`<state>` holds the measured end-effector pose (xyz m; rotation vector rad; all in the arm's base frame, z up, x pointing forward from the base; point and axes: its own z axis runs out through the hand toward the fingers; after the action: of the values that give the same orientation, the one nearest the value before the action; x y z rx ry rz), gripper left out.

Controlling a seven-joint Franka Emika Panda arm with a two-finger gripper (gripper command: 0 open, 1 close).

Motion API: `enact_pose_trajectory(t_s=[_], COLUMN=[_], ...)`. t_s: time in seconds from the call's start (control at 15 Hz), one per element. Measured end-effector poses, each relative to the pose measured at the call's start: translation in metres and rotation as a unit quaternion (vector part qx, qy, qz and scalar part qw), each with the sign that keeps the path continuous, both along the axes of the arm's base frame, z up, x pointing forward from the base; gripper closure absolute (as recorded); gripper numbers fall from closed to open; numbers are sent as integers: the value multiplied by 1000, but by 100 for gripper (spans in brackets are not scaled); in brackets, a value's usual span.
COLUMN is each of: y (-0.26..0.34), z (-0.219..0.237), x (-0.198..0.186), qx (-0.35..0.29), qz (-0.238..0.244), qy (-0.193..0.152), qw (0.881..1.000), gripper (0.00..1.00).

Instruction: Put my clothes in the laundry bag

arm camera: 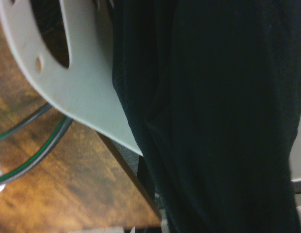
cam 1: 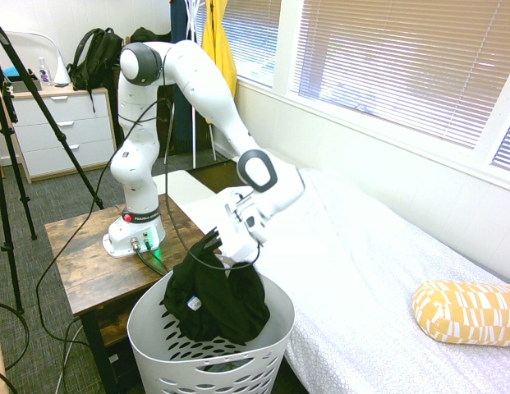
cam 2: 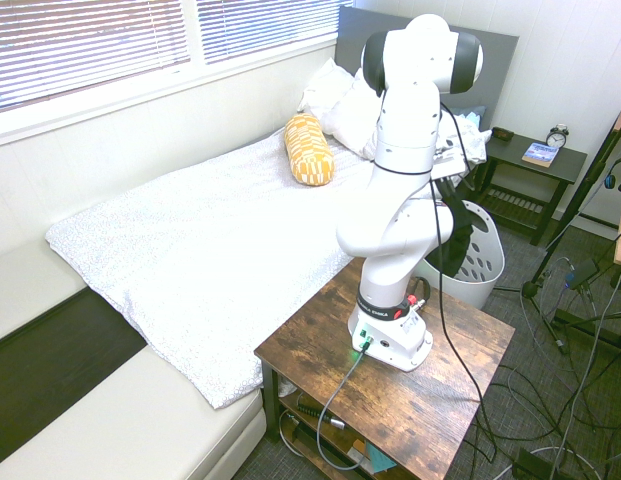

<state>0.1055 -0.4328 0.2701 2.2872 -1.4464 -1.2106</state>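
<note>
Bedroom, white bed (cam 1: 378, 271) under blinds; my black garment (cam 1: 215, 300) hangs half inside the laundry basket (cam 1: 156, 328), bulk hanging from my gripper into it, white tag showing; my gripper (cam 1: 226, 245) sits right above, clenched on the fabric's top, by the look of it; risk: if I let go and cloth bunches on the rim, it may slide out toward the wooden table (cam 1: 82, 263).
</note>
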Motion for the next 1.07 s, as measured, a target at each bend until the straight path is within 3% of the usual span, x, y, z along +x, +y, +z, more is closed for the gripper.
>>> enact_pose_trajectory(t_s=[0.27, 0.47, 0.6, 0.8, 1.07], y=[-1, 0, 4, 6, 58], z=[-46, -52, -48, -1, 82], x=[5, 20, 40, 94, 202], qx=[-56, -71, -66, -76, -86], qz=[-13, -9, -6, 13, 70], qy=[-23, -32, -56, -142, -269], qw=[998, 997, 996, 987, 957], gripper=[0, 0, 0, 0, 0])
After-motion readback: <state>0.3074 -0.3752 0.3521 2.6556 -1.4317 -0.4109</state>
